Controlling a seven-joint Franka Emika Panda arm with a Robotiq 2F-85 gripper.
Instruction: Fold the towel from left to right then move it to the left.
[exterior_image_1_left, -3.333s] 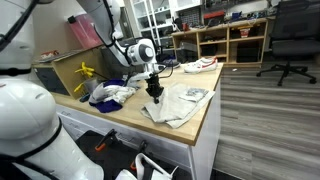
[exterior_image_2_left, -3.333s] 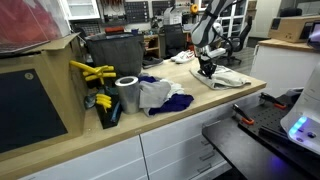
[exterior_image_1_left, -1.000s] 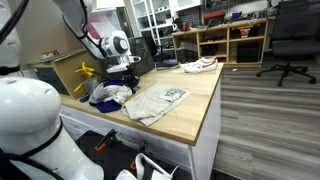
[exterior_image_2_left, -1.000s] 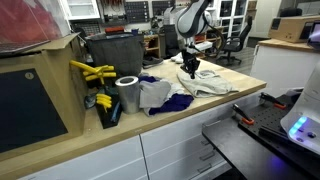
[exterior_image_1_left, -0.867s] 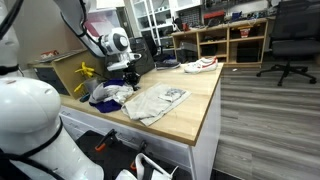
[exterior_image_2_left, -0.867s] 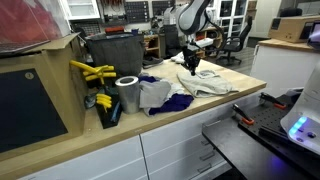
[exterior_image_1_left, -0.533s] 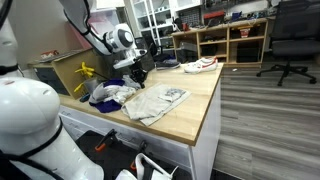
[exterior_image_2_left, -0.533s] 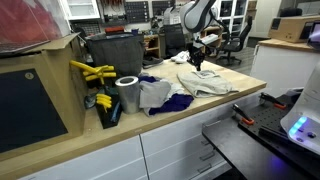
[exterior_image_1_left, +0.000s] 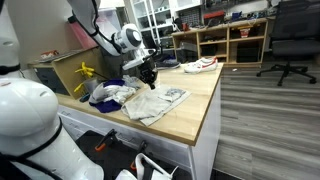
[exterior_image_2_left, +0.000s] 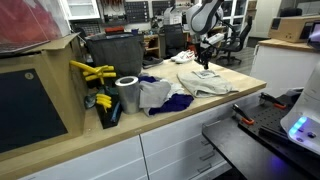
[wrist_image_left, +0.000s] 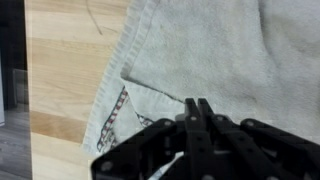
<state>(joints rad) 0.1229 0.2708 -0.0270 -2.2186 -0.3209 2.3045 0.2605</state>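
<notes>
Pincer (wrist_image_left: 197, 112): black fingers (wrist_image_left: 190, 135) pressed flat together, closed on nothing in the wrist view; in both exterior views it hangs from the white arm (exterior_image_1_left: 128, 40) just above the towel (exterior_image_1_left: 156, 103), apart from the cloth. Towel (exterior_image_2_left: 206, 83) lies folded and flat on the pale wooden table (exterior_image_1_left: 205, 95), close to the drawer-fronted edge (exterior_image_2_left: 190, 135) and nearer that edge's corner than its middle; plain grey-beige side up, surface soft and slightly napped in the wrist view (wrist_image_left: 215, 50); one layer's border shows beneath, printed in small red and grey marks (wrist_image_left: 118, 115); outline roughly rectangular, edges a little wavy. Crumpled heap of white and blue-purple cloth (exterior_image_2_left: 160, 96) lies just beside the towel, further along the same edge; grey cylindrical roll (exterior_image_2_left: 127, 94) stands upright beyond the heap.
</notes>
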